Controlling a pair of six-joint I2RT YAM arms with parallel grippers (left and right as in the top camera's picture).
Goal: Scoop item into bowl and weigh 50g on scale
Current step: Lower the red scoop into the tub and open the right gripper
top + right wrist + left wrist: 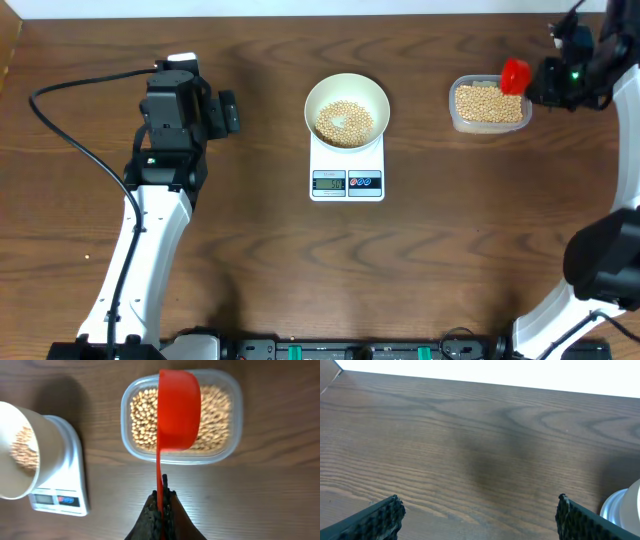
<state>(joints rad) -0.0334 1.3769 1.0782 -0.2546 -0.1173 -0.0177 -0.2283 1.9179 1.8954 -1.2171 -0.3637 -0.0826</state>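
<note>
Beans, loose and likely to roll, lie in the tub and the bowl on the scale. My right gripper pinches the light red scoop by its thin handle, and my left gripper is agape.

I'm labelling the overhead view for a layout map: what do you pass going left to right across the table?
Left end effector, white bowl, clear tub, right end effector gripping the red scoop.

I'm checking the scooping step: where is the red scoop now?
The red scoop is on the right side, gripped by its handle in the right claw and held over the clear tub of beans, right of the scale.
</note>
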